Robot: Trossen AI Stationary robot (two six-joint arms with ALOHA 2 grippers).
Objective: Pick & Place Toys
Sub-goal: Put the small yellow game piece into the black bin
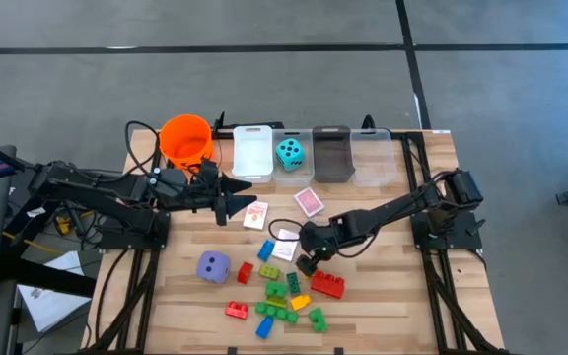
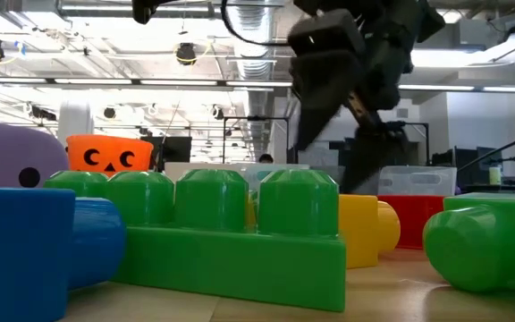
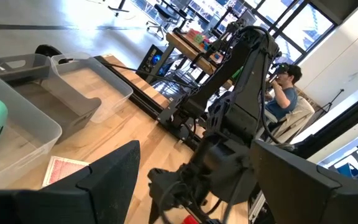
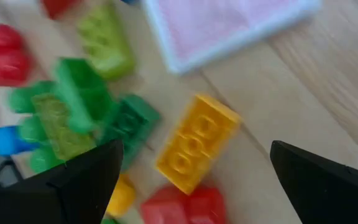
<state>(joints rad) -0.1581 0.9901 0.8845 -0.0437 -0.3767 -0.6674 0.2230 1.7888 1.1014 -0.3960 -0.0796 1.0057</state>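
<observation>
Wooden slats of the bench (image 1: 383,296) carry everything I work with, grey floor around it. My target looks to be the yellow brick (image 4: 196,143), lying flat at the edge of the brick pile (image 1: 279,296), next to a pink-backed card (image 4: 229,28). I have my right hand (image 1: 309,258) hovering over that brick, fingers spread wide and empty, which I judge suits a straight drop. Beyond the pile, the teal die (image 1: 289,152) already sits in a clear bin (image 1: 290,175). My left hand (image 1: 237,202) waits near the orange bucket (image 1: 185,138), open and empty.
</observation>
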